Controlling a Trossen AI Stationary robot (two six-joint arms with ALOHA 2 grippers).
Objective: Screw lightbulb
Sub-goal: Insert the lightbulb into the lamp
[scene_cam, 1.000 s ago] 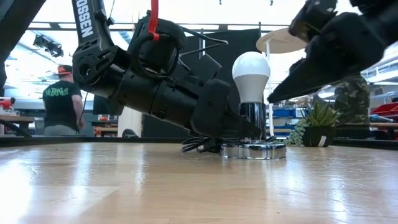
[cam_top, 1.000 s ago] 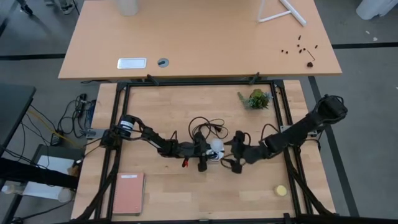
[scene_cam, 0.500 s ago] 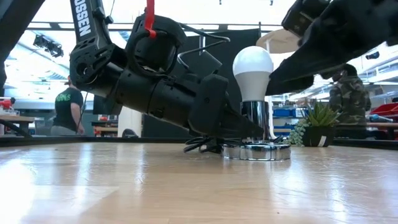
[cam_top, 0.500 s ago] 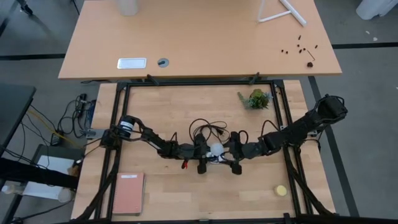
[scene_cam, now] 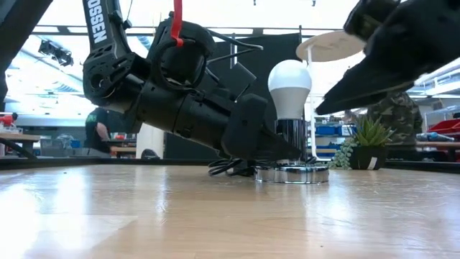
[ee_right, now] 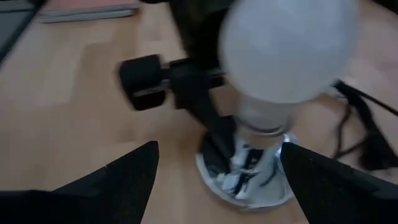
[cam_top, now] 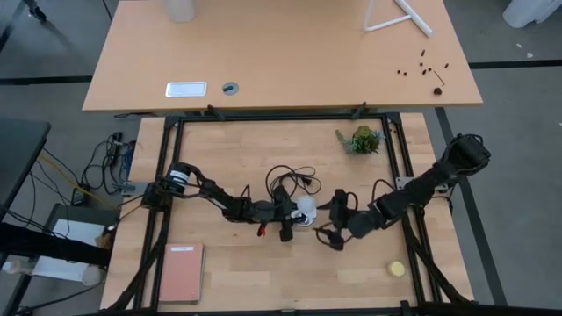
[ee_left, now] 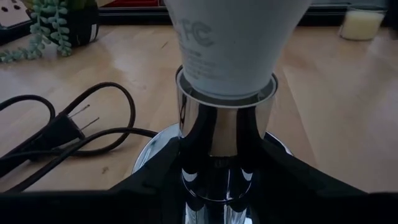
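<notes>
Showing in the right wrist view, left fingers point(ee_right: 214, 134) clamp the socket point(ee_right: 249, 180).

**Lightbulb upright in its socket**

White, pear-shaped lightbulb point(scene_cam: 290, 86), standing upright with rounded end up and narrow end down inside a shiny chrome socket sleeve point(ee_left: 224, 146). Faint grey print visible on the neck just above the sleeve rim. Seated near the middle of the high view point(cam_top: 306, 208), just right of centre in the low view, on a round silver base point(scene_cam: 292, 173) resting on the wooden counter point(scene_cam: 215, 216).
</notes>
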